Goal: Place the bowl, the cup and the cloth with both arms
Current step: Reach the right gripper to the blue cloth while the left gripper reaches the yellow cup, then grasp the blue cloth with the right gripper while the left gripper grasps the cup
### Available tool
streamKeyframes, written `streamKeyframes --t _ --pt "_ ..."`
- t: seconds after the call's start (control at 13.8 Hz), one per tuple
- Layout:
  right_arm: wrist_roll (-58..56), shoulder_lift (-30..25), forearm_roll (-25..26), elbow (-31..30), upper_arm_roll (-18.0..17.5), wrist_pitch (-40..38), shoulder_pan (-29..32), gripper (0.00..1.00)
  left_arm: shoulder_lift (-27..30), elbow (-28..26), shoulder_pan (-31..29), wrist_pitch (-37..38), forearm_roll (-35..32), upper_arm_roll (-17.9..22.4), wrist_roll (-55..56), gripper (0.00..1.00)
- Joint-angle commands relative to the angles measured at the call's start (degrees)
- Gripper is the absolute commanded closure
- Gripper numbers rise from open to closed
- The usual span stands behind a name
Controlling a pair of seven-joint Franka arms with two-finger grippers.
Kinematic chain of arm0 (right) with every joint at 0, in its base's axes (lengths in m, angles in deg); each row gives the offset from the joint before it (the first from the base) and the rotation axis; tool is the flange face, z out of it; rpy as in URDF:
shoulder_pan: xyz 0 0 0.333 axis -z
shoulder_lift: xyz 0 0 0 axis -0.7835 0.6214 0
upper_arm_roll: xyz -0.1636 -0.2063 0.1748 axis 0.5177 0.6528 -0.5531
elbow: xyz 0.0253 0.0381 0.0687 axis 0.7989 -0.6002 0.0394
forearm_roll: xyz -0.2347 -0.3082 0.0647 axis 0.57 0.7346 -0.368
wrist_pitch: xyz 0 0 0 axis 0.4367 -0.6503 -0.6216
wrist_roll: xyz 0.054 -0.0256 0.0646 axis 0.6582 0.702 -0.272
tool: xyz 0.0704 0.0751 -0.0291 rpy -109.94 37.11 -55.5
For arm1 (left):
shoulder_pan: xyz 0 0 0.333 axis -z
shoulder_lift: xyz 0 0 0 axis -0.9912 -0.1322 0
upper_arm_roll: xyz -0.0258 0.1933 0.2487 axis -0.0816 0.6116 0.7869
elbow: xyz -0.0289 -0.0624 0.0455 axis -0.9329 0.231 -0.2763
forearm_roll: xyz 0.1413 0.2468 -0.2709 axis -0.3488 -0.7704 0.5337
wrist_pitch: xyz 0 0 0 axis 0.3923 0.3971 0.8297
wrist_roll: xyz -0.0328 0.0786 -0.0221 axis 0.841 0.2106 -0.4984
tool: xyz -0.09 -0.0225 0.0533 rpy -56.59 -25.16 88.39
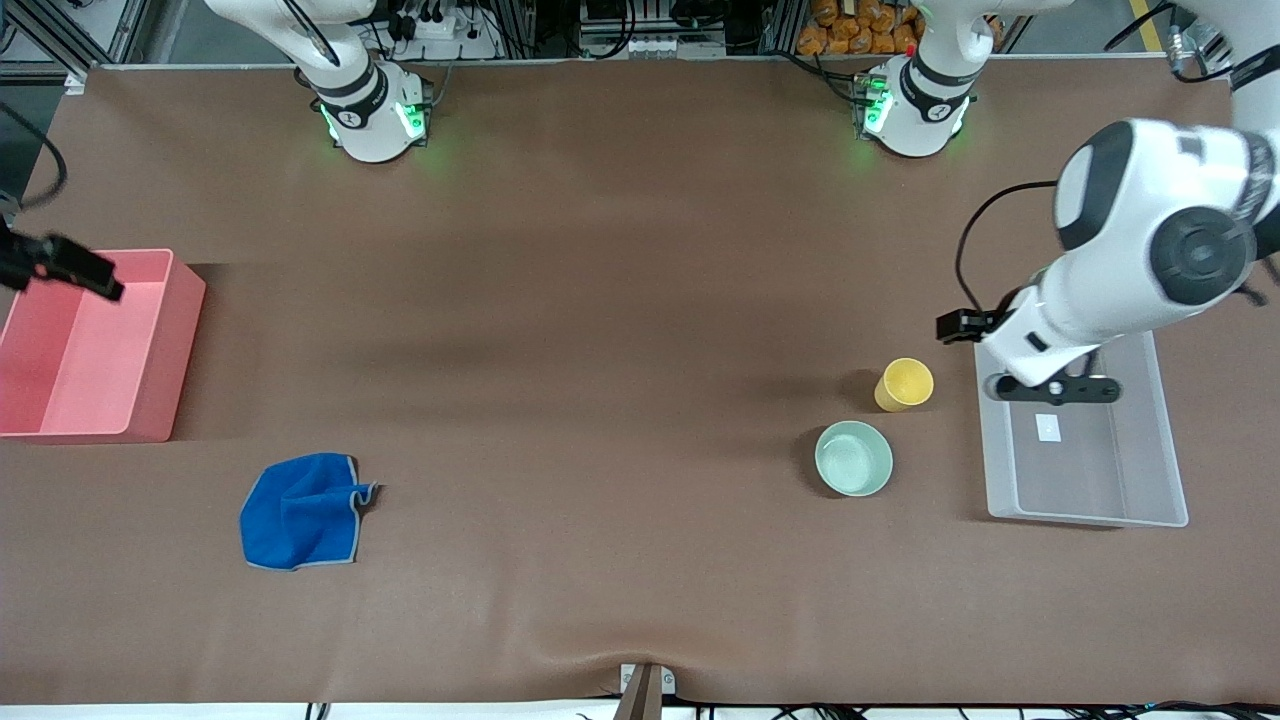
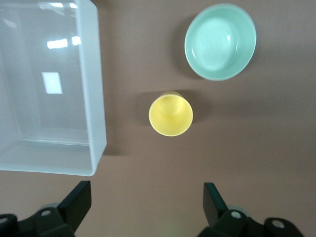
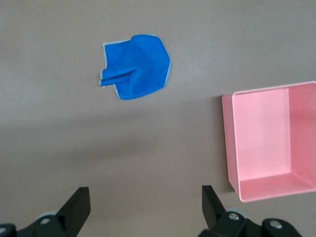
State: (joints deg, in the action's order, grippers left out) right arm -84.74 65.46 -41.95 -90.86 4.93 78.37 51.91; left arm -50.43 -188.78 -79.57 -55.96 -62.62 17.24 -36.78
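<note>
The pale mint-green bowl (image 1: 853, 458) (image 2: 220, 41) stands upright on the brown table toward the left arm's end. The yellow cup (image 1: 904, 384) (image 2: 170, 114) is beside it, a little farther from the front camera. My left gripper (image 1: 1050, 389) (image 2: 146, 197) hangs open and holds nothing, over the end of a clear bin beside the cup. The blue cloth (image 1: 300, 511) (image 3: 136, 66) lies crumpled toward the right arm's end. My right gripper (image 1: 80, 270) (image 3: 145, 195) is open with nothing in it, up over the pink bin's edge.
A clear plastic bin (image 1: 1170, 440) (image 2: 96, 98) sits beside the cup and bowl at the left arm's end. A pink bin (image 1: 185, 340) (image 3: 229, 143) sits at the right arm's end, farther from the front camera than the cloth.
</note>
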Motion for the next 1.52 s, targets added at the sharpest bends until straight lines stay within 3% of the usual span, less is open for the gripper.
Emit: streamKeyframes --t 0.0,0.14,0.51,0.72,0.94,1.16,1.45 --pt "0.73 3.77 0.91 1.16 0.15 1.45 -1.73 0.0 3.01 -7.39 -0.02 -4.98 -0.49 -1.71 1.1 0.0" --pt "0.64 6.85 0.65 1.16 0.15 5.13 -1.74 0.0 2.48 -9.77 -0.37 -5.96 0.29 -2.33 1.98 0.0" --pt "0.9 19.59 0.47 1.16 -0.02 21.82 -3.22 0.0 -2.78 -9.51 0.61 -12.36 1.18 -3.21 2.77 0.0" --pt "0.99 25.13 0.56 1.16 0.06 29.57 -6.73 0.0 -6.39 -9.87 0.95 -16.94 1.18 -3.21 2.86 0.0" --pt "-0.06 28.83 -1.19 0.63 -0.02 36.08 -6.4 0.0 -8.67 -9.78 0.78 -19.31 1.18 -3.21 2.86 0.0" --pt "-12.66 30.76 -6.81 0.55 -0.02 36.44 -6.04 0.0 -10.08 -9.34 0.6 -21.07 0.83 -3.21 2.77 0.0" --pt "-37.9 32.0 -7.26 -0.59 -0.11 38.99 -6.31 0.0 -13.07 -9.43 0.78 -23.45 0.65 -3.21 2.86 0.0"
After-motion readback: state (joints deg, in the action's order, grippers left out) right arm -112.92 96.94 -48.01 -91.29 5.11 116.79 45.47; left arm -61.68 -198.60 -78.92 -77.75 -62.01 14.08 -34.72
